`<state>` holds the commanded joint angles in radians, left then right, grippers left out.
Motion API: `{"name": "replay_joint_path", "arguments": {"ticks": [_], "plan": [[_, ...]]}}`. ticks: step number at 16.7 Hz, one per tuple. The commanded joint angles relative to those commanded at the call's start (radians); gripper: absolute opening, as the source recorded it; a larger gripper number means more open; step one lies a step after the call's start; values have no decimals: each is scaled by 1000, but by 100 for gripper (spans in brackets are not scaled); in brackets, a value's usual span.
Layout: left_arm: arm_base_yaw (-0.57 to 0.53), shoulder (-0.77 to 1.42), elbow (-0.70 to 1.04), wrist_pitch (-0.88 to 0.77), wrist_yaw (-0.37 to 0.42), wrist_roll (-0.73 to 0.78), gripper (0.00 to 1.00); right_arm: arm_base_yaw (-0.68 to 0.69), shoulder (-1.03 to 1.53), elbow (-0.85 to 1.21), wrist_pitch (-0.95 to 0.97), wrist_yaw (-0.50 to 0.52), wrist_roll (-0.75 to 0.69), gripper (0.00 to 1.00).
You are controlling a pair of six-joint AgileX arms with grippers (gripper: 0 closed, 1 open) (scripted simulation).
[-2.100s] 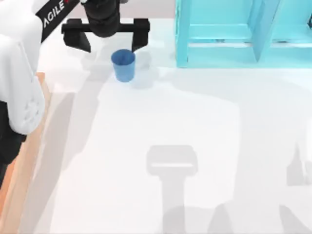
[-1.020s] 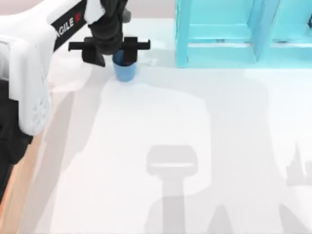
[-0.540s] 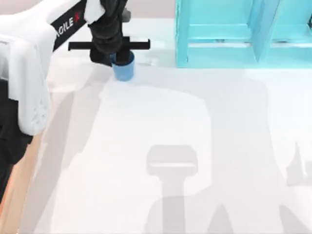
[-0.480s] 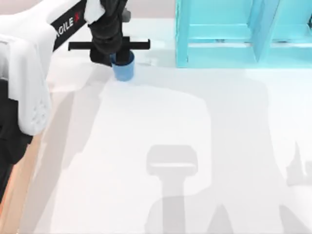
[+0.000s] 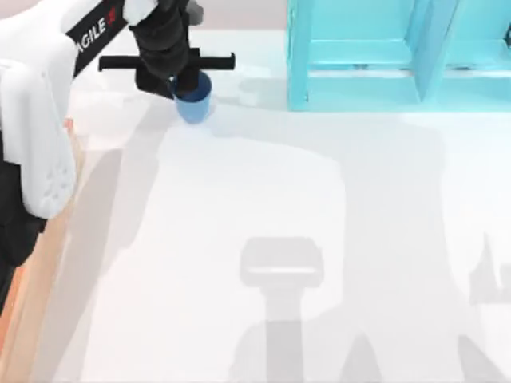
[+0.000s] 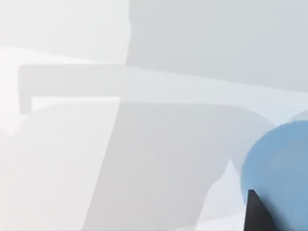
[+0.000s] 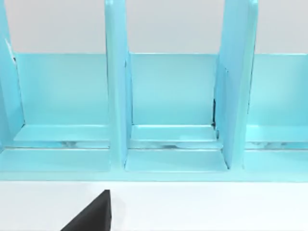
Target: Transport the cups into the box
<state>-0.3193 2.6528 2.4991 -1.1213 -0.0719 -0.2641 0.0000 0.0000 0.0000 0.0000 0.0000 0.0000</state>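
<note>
A bare white bench (image 5: 319,239) fills the near and middle ground, crossed by grey shadows. Along the near left edge runs a strip of the wooden box (image 5: 32,303), its tan rim and orange-brown inside partly hidden under the white left arm (image 5: 36,136). Farther back, at far left, the left gripper (image 5: 182,81) is clamped on one blue cup (image 5: 193,102); its black fingers close in at the rim and the cup's tapered body hangs just below the black crossbar. The cup sits to the right of the box and well left of the shelf. In the left wrist view, the same cup (image 6: 281,173) appears as a rounded blue wall with one dark fingertip (image 6: 257,214) against it, the bench behind. One cup can be counted. At far right stands one turquoise shelf unit (image 5: 383,56); the right wrist view faces its open compartments (image 7: 171,96), with a black piece of the right gripper at that picture's edge, fingers' state impossible to tell.
</note>
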Motion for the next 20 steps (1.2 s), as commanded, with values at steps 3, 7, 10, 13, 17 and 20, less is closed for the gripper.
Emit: {"name": "replay_joint_path", "arguments": {"ticks": [3, 7, 10, 13, 17, 20], "plan": [[55, -4, 101, -110, 17, 52, 0, 0, 0, 0, 0, 0, 0, 100], [134, -26, 235, -258, 39, 126, 0, 0, 0, 0, 0, 0, 0, 100], [154, -29, 270, -295, 44, 144, 0, 0, 0, 0, 0, 0, 0, 100], [150, -27, 268, -293, 41, 145, 0, 0, 0, 0, 0, 0, 0, 100], [189, -85, 201, -290, 46, 185, 0, 0, 0, 0, 0, 0, 0, 100], [272, -203, 46, -289, 60, 267, 0, 0, 0, 0, 0, 0, 0, 100]]}}
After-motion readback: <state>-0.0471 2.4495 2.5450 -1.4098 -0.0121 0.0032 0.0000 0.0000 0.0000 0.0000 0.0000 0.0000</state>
